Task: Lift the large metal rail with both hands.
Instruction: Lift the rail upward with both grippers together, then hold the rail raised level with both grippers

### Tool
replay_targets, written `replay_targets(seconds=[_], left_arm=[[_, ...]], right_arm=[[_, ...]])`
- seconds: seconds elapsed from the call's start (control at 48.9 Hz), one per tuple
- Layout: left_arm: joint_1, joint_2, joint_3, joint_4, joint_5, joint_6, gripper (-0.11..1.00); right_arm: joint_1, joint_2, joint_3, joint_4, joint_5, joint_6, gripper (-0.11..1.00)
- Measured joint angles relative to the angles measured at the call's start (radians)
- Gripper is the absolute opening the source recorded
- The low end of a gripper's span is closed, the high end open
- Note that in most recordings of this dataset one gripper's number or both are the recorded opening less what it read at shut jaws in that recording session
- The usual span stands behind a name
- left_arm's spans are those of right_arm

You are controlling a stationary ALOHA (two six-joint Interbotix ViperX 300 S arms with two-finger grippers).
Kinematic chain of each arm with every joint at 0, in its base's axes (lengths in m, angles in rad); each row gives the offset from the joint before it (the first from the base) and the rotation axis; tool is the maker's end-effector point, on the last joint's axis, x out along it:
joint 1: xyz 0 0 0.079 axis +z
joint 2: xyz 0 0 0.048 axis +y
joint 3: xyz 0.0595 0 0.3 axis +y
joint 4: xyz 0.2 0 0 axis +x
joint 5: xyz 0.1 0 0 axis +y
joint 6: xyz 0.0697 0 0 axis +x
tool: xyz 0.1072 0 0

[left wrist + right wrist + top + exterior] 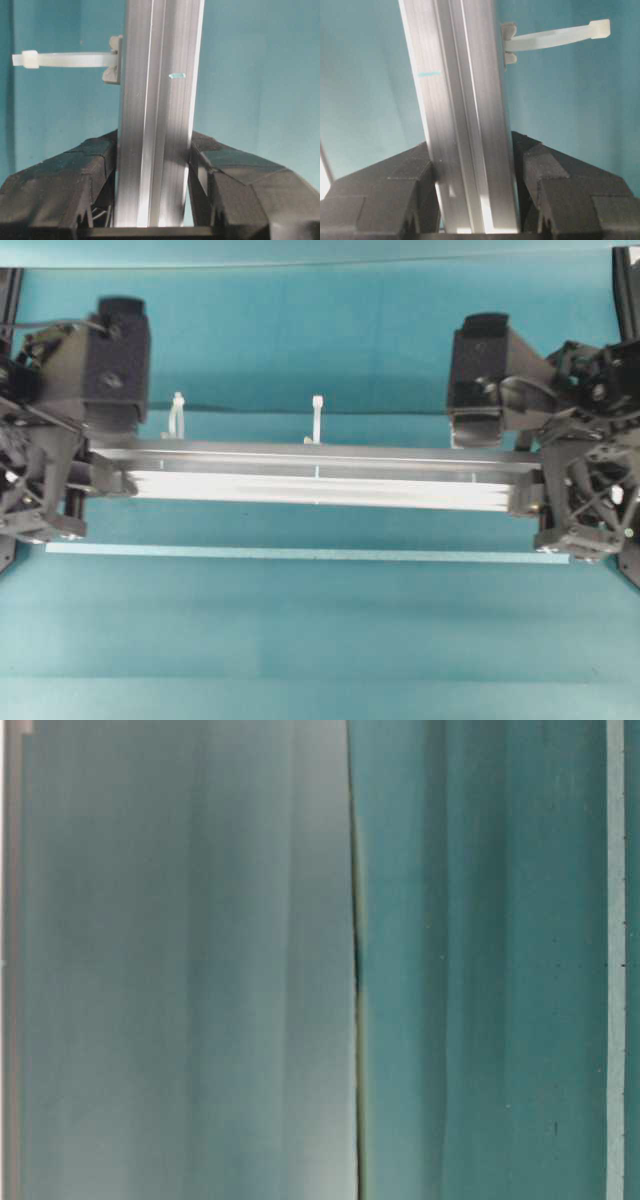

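The large metal rail [320, 475] runs level from side to side in the overhead view, held at each end and apparently clear of the teal counter [320, 640], parallel to the pale tape strip [300, 554] lying nearer the camera. White cable ties [317, 418] project from its far side.

The left end effector [152, 165] is clamped on the rail's left end; both pads press the grooved side faces. The right end effector [472, 165] grips the right end in the same manner.

To perform the lift correctly, raise both ends at an equal rate so the rail stays horizontal. Keep the spacing between the arms constant; otherwise the rail is likely to be pulled through a grip or twisted.

The wrist views confirm pad contact on the rail, which the overhead view obscures behind the arm bodies. Only the overhead view shows nearly the rail's full length. The table-level view is blurred at left but shows the strip and the counter clearly at right.
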Motion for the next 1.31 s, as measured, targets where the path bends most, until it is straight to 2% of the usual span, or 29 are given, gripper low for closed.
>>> replay_targets(seconds=[0.429, 0.654, 0.858, 1.308], left_arm=[[0.002, 0.058, -0.206, -0.002, 0.219, -0.002, 0.37], [0.002, 0.084, -0.319, 0.0, 0.244, 0.005, 0.37], [0.002, 0.103, -0.367, -0.002, 0.249, 0.008, 0.37], [0.0, 0.107, -0.376, 0.0, 0.25, 0.008, 0.37]], right_arm=[[0.002, 0.054, -0.222, -0.015, 0.156, 0.012, 0.39], [0.002, 0.066, -0.314, -0.015, 0.179, 0.014, 0.39], [0.003, 0.061, -0.324, -0.015, 0.187, 0.015, 0.39], [0.012, 0.061, -0.324, -0.015, 0.187, 0.018, 0.39]])
